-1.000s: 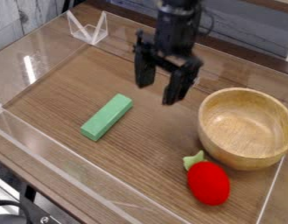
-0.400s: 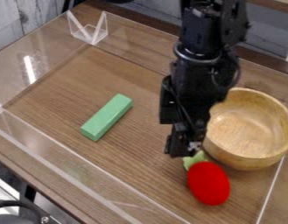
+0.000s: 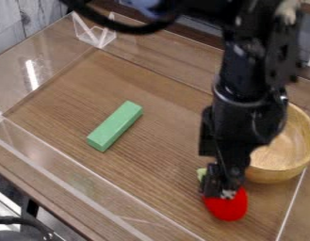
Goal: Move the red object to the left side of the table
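The red object, a small red toy fruit with a green stem end, lies near the table's front right corner, partly hidden by my arm. My black gripper hangs directly over it, jaws open and pointing down, its fingertips at the fruit's top. Whether they touch the fruit I cannot tell. The brown wood-grain table has low clear acrylic walls.
A wooden bowl stands at the right, just behind the fruit and partly covered by my arm. A green rectangular block lies left of centre. A clear acrylic stand sits at the far back left.
My arm has swung from the table's middle back toward the front right and lowered over the red fruit. The jaws stayed open; fruit, bowl and block have not moved.
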You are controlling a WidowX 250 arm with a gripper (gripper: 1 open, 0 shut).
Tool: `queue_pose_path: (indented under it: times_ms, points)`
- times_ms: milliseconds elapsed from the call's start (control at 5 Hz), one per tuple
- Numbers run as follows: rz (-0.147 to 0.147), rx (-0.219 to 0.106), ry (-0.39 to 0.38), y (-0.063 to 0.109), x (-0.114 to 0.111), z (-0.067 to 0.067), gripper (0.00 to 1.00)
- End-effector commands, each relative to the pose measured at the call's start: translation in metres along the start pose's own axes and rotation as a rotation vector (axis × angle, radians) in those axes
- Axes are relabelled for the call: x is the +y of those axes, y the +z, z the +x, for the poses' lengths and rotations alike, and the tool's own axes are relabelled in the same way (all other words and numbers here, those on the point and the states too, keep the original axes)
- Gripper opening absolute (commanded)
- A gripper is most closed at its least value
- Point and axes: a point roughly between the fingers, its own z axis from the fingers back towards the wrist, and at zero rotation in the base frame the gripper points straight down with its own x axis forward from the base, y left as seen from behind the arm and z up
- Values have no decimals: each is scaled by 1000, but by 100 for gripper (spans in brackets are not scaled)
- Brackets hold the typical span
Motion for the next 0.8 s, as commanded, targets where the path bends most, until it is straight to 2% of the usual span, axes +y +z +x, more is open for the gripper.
queue_pose_path:
  times_ms: [0, 200, 600]
  points:
    - [37, -32, -11, -9, 9, -5, 100]
    - [48, -42, -6, -21, 19, -12, 100]
    - [58, -65, 70, -34, 20, -19, 100]
